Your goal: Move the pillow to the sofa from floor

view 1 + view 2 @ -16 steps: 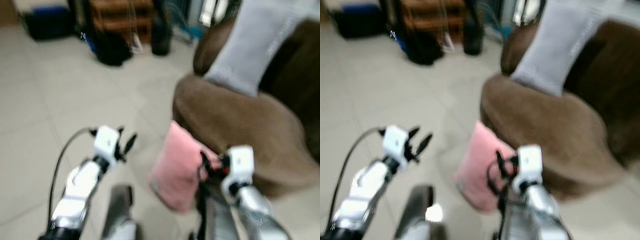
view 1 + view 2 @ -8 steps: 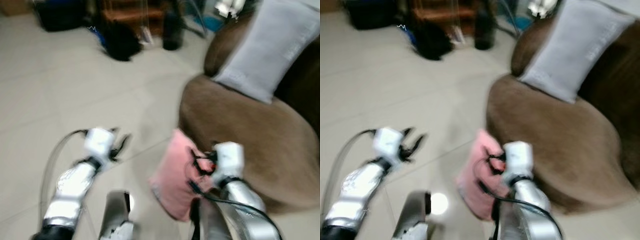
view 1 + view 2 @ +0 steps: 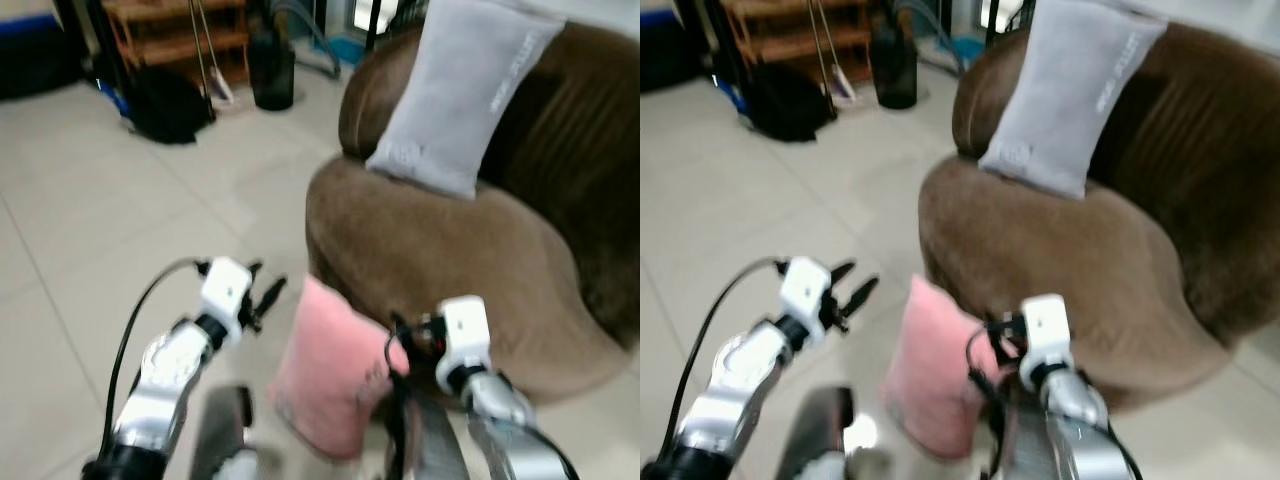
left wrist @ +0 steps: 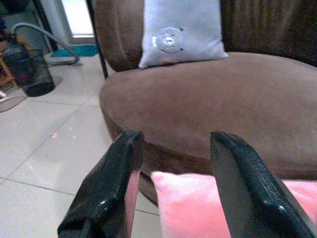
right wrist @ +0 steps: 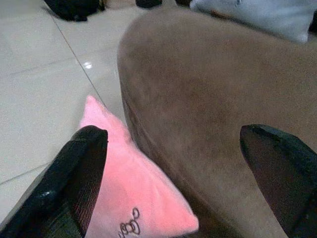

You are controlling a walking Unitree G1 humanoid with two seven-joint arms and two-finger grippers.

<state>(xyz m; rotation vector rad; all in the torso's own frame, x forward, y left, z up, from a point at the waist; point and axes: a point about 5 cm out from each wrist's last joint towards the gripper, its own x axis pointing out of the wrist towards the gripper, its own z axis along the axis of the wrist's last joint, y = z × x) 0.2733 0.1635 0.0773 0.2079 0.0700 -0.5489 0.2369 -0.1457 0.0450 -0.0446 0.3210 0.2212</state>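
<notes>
While the pink pillow (image 3: 335, 375) stands on edge on the pale tiled floor (image 3: 90, 230), it leans against the front of the brown sofa (image 3: 470, 260), one corner pointing up and small dark stitching showing near its lower part. A grey cushion (image 3: 455, 90) is propped upright on the sofa seat against the backrest. The left gripper (image 3: 262, 292) is held above the floor just to the left of the pillow, not touching it; its two black fingers (image 4: 106, 191) are spread apart with nothing between them, and in the left wrist view the pillow's upper edge and the sofa seat show through the gap. The right gripper (image 5: 173, 178) sits low in front of the sofa, close to the pillow's right side; in the right wrist view its fingers (image 5: 69, 183) are spread very wide, one over the pillow and the other over the sofa's front, gripping nothing. Whether either finger touches the pillow cannot be told. Farther back on the floor are a black bag (image 3: 165, 100), a dark bin (image 3: 272, 75) and a wooden shelf (image 3: 175, 30). The head views are somewhat blurred.
</notes>
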